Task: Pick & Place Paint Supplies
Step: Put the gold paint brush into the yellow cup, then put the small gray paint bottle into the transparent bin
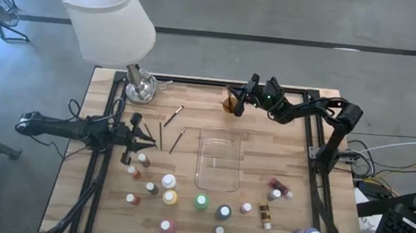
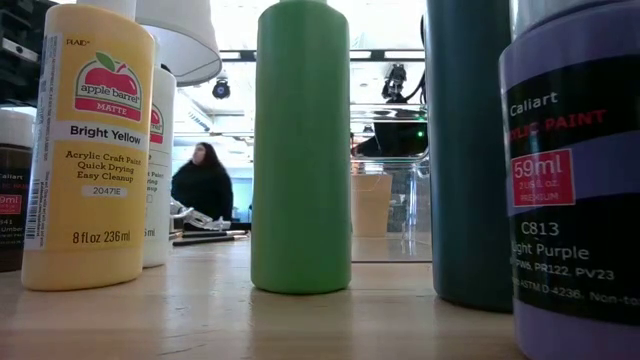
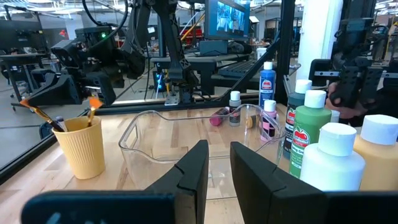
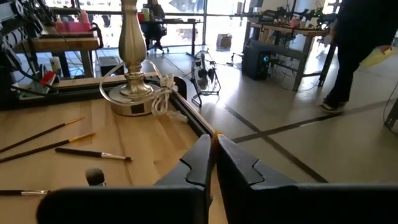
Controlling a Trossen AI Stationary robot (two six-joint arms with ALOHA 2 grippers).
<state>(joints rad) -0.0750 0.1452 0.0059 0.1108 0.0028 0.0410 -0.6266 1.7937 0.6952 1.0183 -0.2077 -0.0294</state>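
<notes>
Left tool [image 1: 145, 135]: positioned near the bench's left edge, fingers set slightly apart with nothing seen between them in the left wrist view. Loose brushes [image 1: 177, 140] are noted just to its right, lying on the bench with long axes running roughly from the front toward the far edge; these are reached soonest by the left arm.

Paint bottles [image 1: 169, 197]: scattered along the front half of the bench, from the front-left area across to the front-right corner. In the low view a yellow bottle [image 2: 88, 150] and a green bottle [image 2: 301, 150] stand upright at the front edge.

Clear tray [image 1: 220, 160]: at bench centre, apparently empty.

Pale yellow cup [image 1: 231, 103]: at the far edge, right of centre, with brush tips seen standing in it in the left wrist view.

Right tool [image 1: 242, 98]: above or just beside the cup. Its fingers are nearly closed on a thin yellowish sliver, possibly a brush handle; this cannot be confirmed. A release into the cup is judged to be the step in hand.
</notes>
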